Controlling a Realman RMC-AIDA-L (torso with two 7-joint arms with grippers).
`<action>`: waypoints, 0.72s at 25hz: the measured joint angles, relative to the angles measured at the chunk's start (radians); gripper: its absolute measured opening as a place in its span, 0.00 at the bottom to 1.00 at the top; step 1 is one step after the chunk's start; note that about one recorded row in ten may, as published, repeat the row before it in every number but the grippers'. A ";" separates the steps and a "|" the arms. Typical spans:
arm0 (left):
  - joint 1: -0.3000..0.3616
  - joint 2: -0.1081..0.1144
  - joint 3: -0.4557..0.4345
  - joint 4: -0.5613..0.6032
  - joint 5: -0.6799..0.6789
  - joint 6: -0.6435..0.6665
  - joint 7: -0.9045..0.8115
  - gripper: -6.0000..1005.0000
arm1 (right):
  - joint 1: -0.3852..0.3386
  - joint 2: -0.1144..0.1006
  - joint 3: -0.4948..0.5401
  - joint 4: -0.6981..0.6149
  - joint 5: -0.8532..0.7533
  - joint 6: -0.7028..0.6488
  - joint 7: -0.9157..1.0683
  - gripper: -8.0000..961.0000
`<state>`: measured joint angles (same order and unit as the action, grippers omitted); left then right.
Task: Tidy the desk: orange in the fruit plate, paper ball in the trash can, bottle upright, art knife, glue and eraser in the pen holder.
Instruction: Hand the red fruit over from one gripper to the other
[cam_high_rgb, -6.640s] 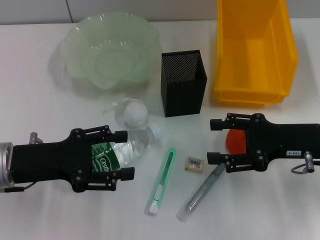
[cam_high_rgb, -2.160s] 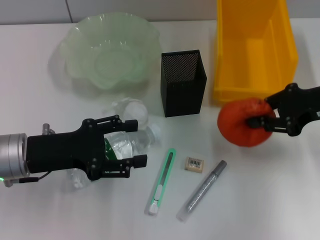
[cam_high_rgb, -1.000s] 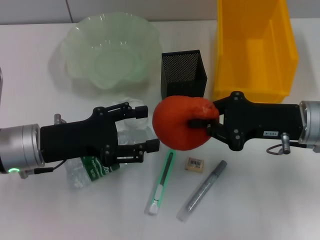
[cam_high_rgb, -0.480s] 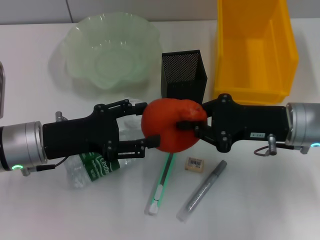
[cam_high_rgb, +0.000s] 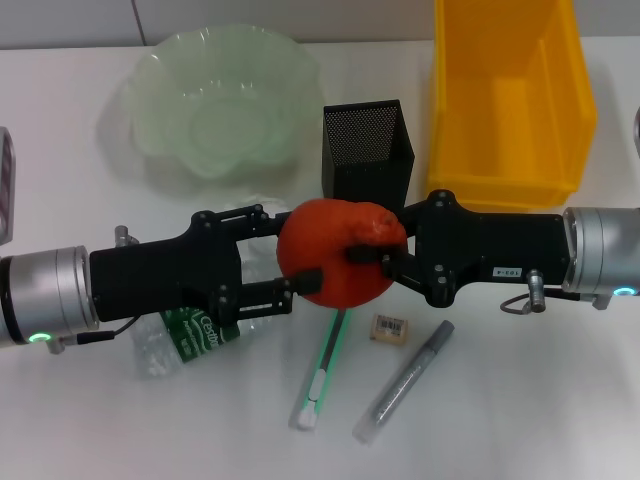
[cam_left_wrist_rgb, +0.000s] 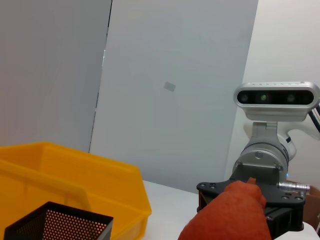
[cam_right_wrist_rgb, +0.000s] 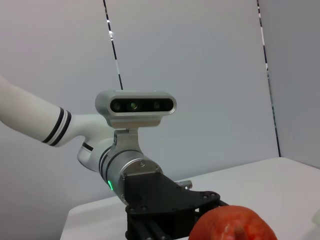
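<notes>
While airborne, orange between both tools

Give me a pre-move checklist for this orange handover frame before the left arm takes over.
1. Right gripper shut on the orange: ok.
2. Left gripper open around the orange, fingers above and below it: ok.
3. Left fingers firmly contacting the orange: cannot tell.
4. Fruit plate empty to receive it: ok.
5. Bottle upright: not ok, lying under the left arm.
</notes>
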<state>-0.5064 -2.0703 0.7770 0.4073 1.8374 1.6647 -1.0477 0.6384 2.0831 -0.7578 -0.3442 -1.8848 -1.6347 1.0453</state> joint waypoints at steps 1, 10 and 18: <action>-0.001 0.000 0.000 0.000 0.000 -0.001 0.000 0.77 | 0.000 0.000 0.000 0.000 0.000 0.000 0.001 0.13; -0.002 0.001 -0.001 -0.001 0.000 -0.003 0.000 0.49 | -0.001 0.000 0.000 0.001 -0.004 0.000 0.010 0.16; -0.002 0.003 0.002 -0.001 0.003 -0.002 0.000 0.39 | -0.012 -0.001 0.000 -0.007 -0.004 -0.011 0.020 0.18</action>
<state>-0.5085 -2.0677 0.7792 0.4064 1.8405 1.6631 -1.0476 0.6267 2.0823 -0.7578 -0.3515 -1.8884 -1.6461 1.0652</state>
